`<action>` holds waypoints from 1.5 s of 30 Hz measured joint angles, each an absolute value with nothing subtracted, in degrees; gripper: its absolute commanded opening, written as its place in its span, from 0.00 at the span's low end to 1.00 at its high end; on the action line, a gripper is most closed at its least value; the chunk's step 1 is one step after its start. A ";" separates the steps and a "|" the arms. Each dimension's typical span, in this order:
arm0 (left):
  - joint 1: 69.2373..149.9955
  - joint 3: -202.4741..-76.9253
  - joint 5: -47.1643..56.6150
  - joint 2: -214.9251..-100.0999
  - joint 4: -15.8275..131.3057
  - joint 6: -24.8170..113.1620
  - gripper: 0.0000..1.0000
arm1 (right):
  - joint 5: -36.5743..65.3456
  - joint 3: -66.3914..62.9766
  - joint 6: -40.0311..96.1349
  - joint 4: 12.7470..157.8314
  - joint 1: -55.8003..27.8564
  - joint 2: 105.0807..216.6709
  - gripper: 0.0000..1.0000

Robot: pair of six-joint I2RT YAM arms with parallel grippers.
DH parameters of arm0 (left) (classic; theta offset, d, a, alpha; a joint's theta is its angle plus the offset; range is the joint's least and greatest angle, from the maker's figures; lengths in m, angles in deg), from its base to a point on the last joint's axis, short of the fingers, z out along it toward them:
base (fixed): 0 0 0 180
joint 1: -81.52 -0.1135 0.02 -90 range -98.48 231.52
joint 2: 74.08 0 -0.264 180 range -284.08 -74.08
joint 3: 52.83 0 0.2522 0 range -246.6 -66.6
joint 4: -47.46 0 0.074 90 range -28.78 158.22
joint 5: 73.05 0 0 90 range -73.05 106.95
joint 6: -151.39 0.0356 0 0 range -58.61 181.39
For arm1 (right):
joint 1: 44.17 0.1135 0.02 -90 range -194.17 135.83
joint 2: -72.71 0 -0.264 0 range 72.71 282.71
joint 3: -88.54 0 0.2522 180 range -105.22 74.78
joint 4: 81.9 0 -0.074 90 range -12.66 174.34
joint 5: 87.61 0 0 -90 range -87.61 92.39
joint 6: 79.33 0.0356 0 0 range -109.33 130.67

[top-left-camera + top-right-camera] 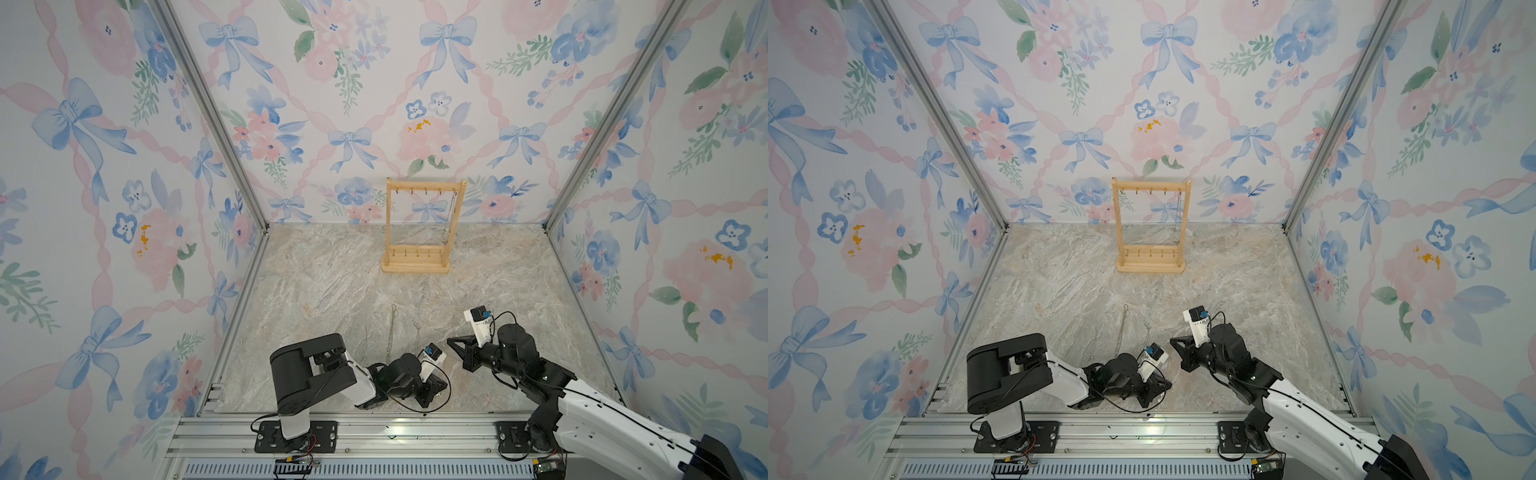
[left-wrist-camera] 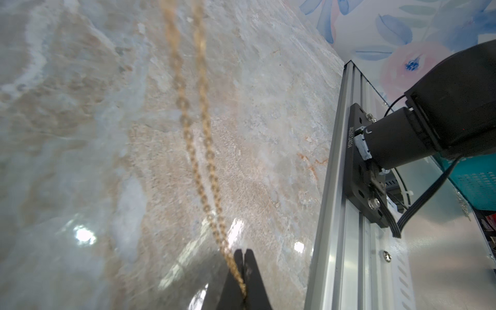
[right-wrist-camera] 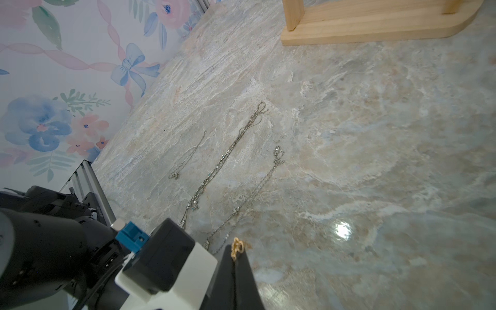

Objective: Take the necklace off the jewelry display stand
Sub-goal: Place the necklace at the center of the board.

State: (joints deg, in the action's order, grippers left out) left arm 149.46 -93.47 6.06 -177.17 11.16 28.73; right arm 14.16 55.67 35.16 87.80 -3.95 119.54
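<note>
The jewelry display stand (image 1: 415, 266) sits upright in the upper middle of both top views, near the back wall and well apart from both arms. One thin hanging necklace (image 1: 451, 218) drops from the hook at the right end of its top bar, and the other hooks look bare. Three silver necklaces (image 3: 228, 153) lie stretched out side by side on the desk (image 1: 332, 291), in the lower middle of a top view, just beyond the arms.

The gold necklace (image 2: 222, 236) is already off the stand. The left claw (image 2: 243, 257) is pressed together on it, and two strands run away from the tips over the marble. The right claw (image 3: 234, 253) is also pressed together, pinching a small gold loop (image 3: 237, 245) at its tip that looks like the clasp end. The chain is too fine to trace in the top views, so I cannot tell whether it sags onto the desk or hangs clear between the claws.

The step in hand looks like laying this chain down beside the other three. To do it well, keep the two claws far enough apart that the strands stay nearly straight, then lower both together so the chain meets the desk along its length and does not pile up. Put it in the bare strip to the right of the silver row so it does not cross the nearest silver chain (image 3: 257, 188). Let one end go first, then lift straight up so no link drags. After that, the hanging chain is next.
</note>
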 measured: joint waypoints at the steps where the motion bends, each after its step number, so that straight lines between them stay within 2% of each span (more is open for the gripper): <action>1: 149.46 -93.56 6.08 -177.39 11.20 28.53 0.00 | 13.92 54.99 35.01 87.72 -3.95 120.83 0.00; 17: 149.48 -96.22 10.12 -177.78 14.59 27.90 0.00 | 11.10 50.84 31.35 90.73 -3.95 131.34 0.00; 35: 151.95 -97.16 17.36 -177.74 16.23 29.30 0.00 | 8.23 57.22 29.96 97.49 -4.36 129.44 0.00; 45: 153.79 -96.77 22.12 -177.26 16.45 30.91 0.10 | 8.12 58.53 30.04 100.28 -4.36 129.18 0.00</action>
